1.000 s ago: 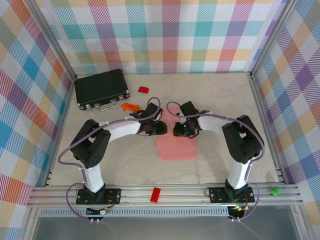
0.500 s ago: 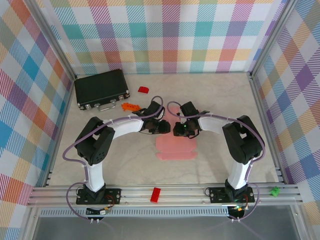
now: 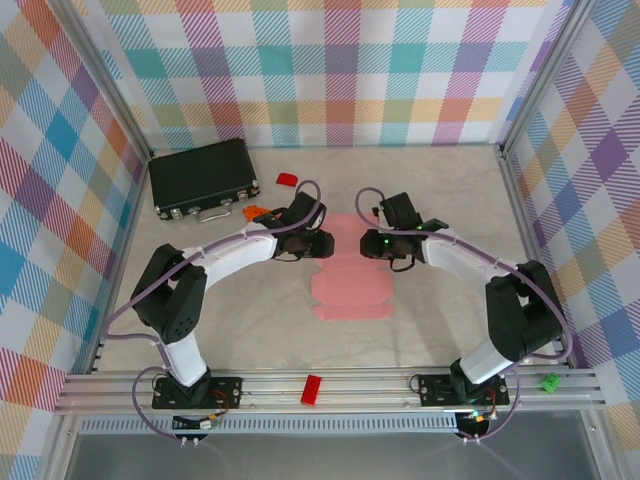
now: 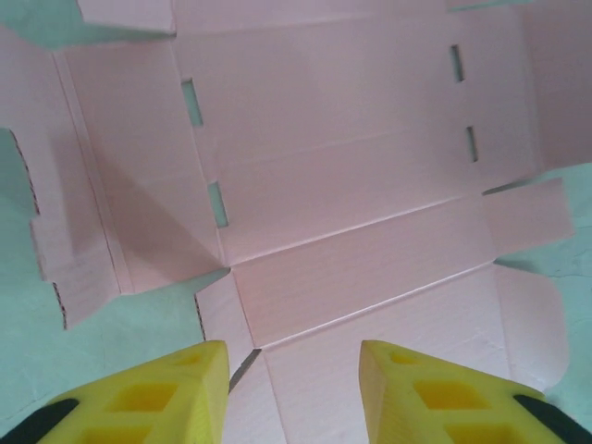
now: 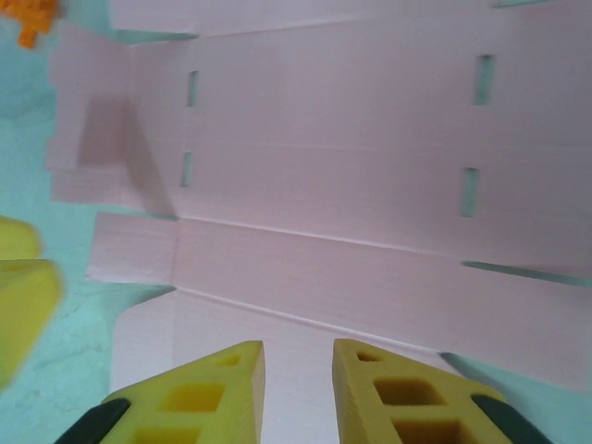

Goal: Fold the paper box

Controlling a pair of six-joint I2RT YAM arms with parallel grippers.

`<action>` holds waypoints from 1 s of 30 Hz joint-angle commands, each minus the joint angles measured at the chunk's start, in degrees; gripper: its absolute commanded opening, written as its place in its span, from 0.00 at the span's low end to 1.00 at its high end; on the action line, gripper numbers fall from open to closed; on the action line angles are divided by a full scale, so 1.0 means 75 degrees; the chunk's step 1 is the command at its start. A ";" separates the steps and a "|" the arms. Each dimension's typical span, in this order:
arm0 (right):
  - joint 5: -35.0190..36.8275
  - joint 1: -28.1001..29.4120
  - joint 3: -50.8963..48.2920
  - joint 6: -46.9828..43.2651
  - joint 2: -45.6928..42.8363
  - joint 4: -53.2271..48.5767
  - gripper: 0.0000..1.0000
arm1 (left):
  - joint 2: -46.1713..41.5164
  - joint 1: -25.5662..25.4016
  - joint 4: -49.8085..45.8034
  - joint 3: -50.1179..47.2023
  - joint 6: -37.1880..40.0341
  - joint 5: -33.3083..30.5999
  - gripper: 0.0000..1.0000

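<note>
The paper box [image 3: 351, 281] lies as a flat pale-pink die-cut sheet in the middle of the table, its creases, slots and side flaps spread out. My left gripper [image 3: 324, 245] hovers at the sheet's far left edge and the right gripper [image 3: 369, 243] at its far right edge, facing each other. The left wrist view has the left gripper [image 4: 294, 375] open over the paper box [image 4: 351, 185], with nothing between its yellow fingers. In the right wrist view the right gripper [image 5: 298, 384] stands open by a narrow gap above the paper box [image 5: 351, 139], gripping nothing.
A black case [image 3: 203, 176] sits at the far left, with a red block [image 3: 287, 180] and orange pieces [image 3: 258, 212] beside it. Another red block [image 3: 311, 389] rests on the front rail. A green piece [image 3: 548, 381] sits at the rail's right end.
The right arm has swung out to the right, uncovering the sheet's far end between the grippers. Its jaws have parted a little. The left gripper has shifted slightly farther back.
</note>
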 commanded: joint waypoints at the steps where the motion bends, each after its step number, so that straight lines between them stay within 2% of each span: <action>1: 0.0130 -0.0370 -0.0339 -0.0103 -0.0192 -0.0368 0.29 | -0.0081 -0.0259 -0.0443 0.0345 0.0404 -0.0210 0.32; 6: -0.0210 -0.1017 -0.0728 -0.0186 -0.0284 -0.0236 0.32 | 0.0544 -0.0466 -0.0507 0.0877 0.0523 0.0119 0.00; 9: -0.0496 -0.1354 -0.0974 -0.0186 -0.0260 -0.0006 0.38 | 0.0970 -0.0485 -0.0313 0.1069 0.0333 0.0300 0.00; 15: -0.0889 -0.1622 -0.1144 -0.0210 -0.0006 0.0353 0.42 | 0.1803 -0.0491 -0.0441 0.1619 0.0216 0.0398 0.00; 30: -0.1456 -0.1718 -0.0913 -0.0235 0.0813 0.0717 0.42 | 0.2636 -0.0492 -0.0747 0.1787 0.0111 0.0447 0.00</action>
